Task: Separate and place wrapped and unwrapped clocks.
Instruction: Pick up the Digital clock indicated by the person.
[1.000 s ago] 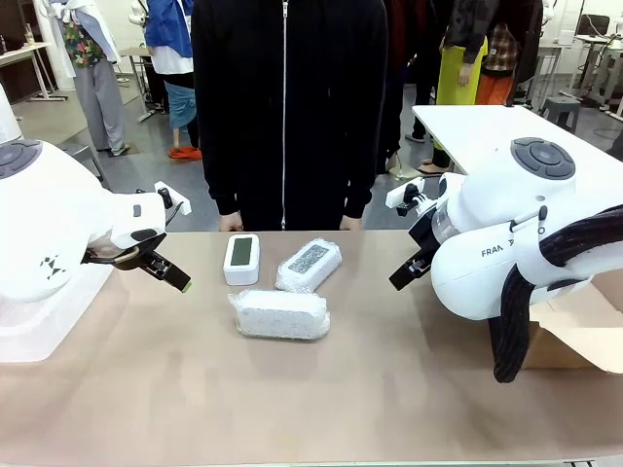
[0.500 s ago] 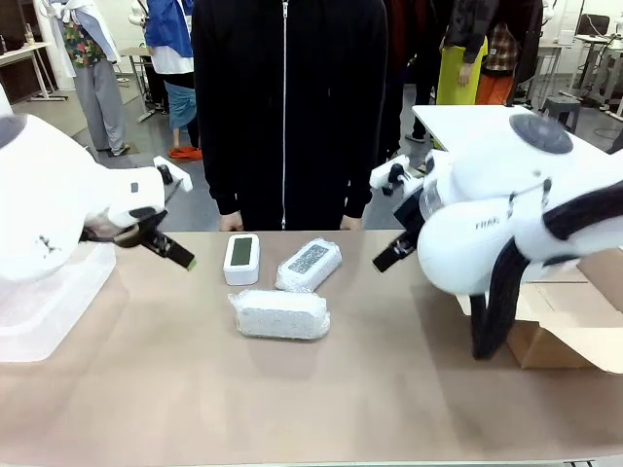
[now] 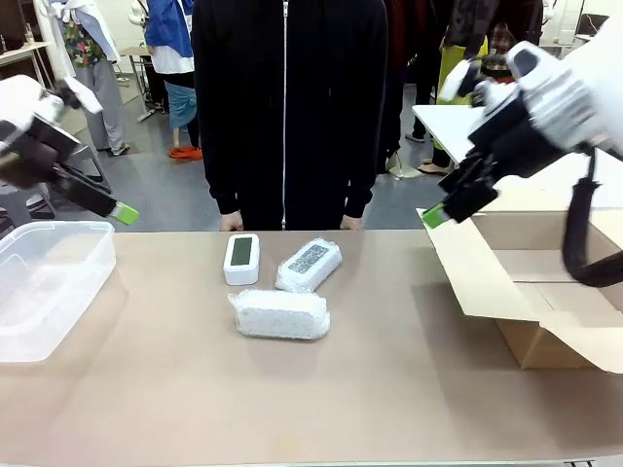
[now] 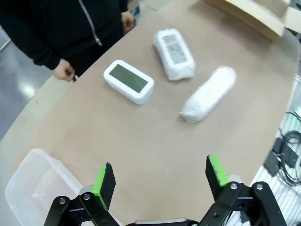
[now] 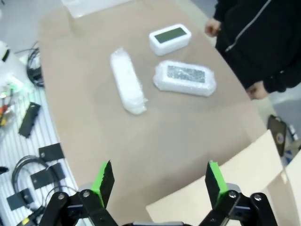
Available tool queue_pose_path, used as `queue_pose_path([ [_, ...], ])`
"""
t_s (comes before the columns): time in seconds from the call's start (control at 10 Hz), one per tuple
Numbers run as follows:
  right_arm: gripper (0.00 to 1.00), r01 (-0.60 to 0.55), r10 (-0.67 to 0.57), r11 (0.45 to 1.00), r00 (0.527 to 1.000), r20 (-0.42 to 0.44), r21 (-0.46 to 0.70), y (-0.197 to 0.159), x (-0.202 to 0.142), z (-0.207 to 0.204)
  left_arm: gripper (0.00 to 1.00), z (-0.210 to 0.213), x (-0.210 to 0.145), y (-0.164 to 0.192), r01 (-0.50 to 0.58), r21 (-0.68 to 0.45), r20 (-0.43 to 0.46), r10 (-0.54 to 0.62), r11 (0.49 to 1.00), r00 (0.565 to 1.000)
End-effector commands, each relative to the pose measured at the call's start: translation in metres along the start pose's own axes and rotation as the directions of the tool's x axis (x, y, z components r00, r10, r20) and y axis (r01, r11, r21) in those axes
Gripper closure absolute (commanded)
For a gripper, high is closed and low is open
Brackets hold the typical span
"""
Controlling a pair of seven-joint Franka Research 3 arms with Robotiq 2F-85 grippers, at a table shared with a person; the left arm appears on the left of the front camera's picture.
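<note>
Clear plastic is seen at the left edge of the tan surface (image 3: pixel 341 399): one open bin (image 3: pixel 49 282). Near the bin's far corner the left claw (image 4: pixel 160 175) is held in the air, its two green-padded fingers spread wide with nothing between them. Three clocks are laid near the middle of the surface, toward the person (image 3: pixel 287 107) in black. One bare white clock (image 3: pixel 241 259), dark screen up, is placed leftmost. Two bubble-wrapped clocks are counted: one bundle showing a dark face (image 3: pixel 310 265) is set just beside the bare clock on its right, and one plain bundle (image 3: pixel 280 314) is laid nearer the robot, just in front of both. The right claw (image 5: pixel 160 176) is held high by the flap of one open cardboard box (image 3: pixel 545 292) at the right, likewise spread wide and holding nothing.
</note>
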State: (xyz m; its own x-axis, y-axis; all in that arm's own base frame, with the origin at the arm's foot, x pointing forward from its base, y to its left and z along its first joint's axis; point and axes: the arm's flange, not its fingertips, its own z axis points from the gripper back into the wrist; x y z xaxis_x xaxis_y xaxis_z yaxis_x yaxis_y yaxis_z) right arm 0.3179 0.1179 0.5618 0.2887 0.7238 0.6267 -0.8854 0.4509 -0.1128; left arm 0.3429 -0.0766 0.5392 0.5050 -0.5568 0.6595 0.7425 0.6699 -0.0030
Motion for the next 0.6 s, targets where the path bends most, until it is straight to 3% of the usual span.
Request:
queue_pose_path([
  [0.0, 0.00, 0.000, -0.001, 1.000, 0.997, 0.076, 0.012, 0.025, -0.053, 0.005, 0.00, 0.013, -0.062, -0.036, 0.058, -0.045, 0.041, -0.056, 0.997, 0.998],
  [0.3, 0.00, -0.022, 0.016, 0.999, 0.985, 0.170, 0.033, 0.034, -0.076, 0.012, 0.00, 0.028, -0.078, -0.041, 0.112, -0.002, 0.100, -0.111, 0.994, 0.989],
  [0.5, 0.00, -0.030, 0.022, 0.998, 0.988, 0.155, 0.048, 0.032, -0.082, 0.011, 0.00, 0.020, -0.075, -0.041, 0.130, 0.024, 0.073, -0.132, 0.991, 0.989],
])
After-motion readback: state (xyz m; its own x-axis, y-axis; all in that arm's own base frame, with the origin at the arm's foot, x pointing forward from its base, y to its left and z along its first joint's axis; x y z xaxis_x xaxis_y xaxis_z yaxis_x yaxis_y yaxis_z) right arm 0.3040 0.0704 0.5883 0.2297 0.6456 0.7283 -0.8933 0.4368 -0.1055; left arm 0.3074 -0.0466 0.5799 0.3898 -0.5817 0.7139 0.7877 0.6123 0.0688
